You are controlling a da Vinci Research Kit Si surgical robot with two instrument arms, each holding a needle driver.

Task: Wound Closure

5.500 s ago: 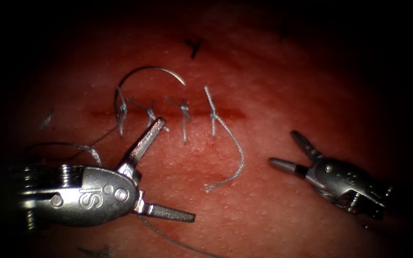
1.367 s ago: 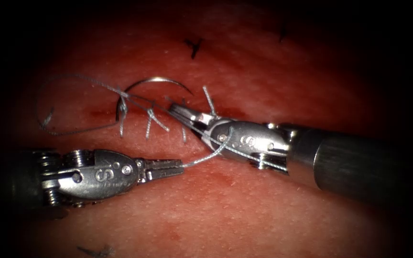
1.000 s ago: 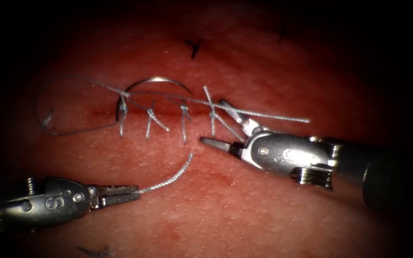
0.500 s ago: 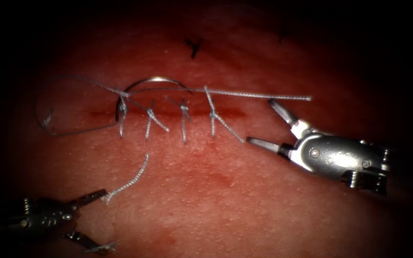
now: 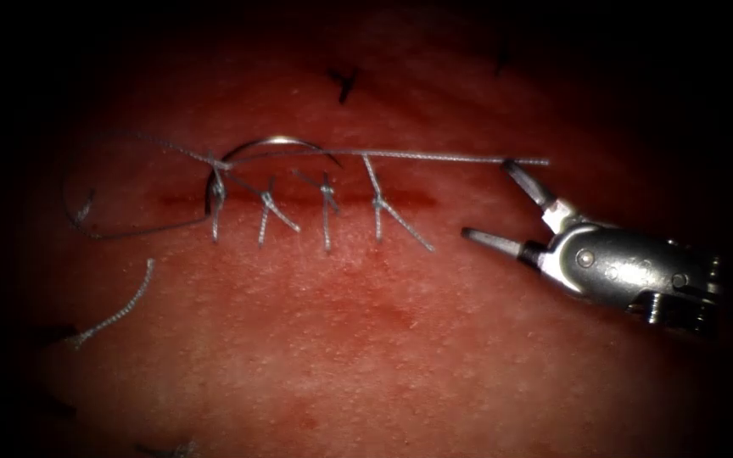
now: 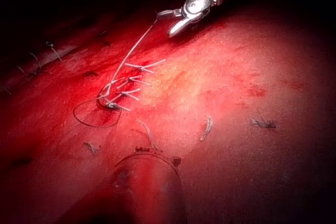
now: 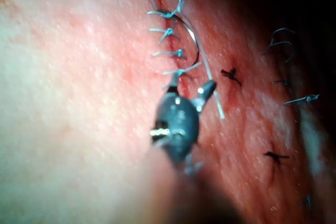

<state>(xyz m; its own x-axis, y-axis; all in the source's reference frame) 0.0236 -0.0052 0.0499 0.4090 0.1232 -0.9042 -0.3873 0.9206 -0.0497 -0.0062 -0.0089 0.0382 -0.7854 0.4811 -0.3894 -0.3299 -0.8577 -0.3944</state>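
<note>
Left tool withdrawn; right tool fingers spread, empty.

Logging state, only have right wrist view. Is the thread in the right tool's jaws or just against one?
Observer: From the endoscope, the right tool has open jaws, holding nothing; the thread crosses the upper jaw's tip.
Operator: Needle?
Observer: The needle lies by the left end of the cut, no jaws on it; whether its end is in the tissue, can't tell.
Operator: Left tool?
Observer: Blurred in its wrist view, hold unclear; a loose cut end of thread lies left, below the cut.
</note>
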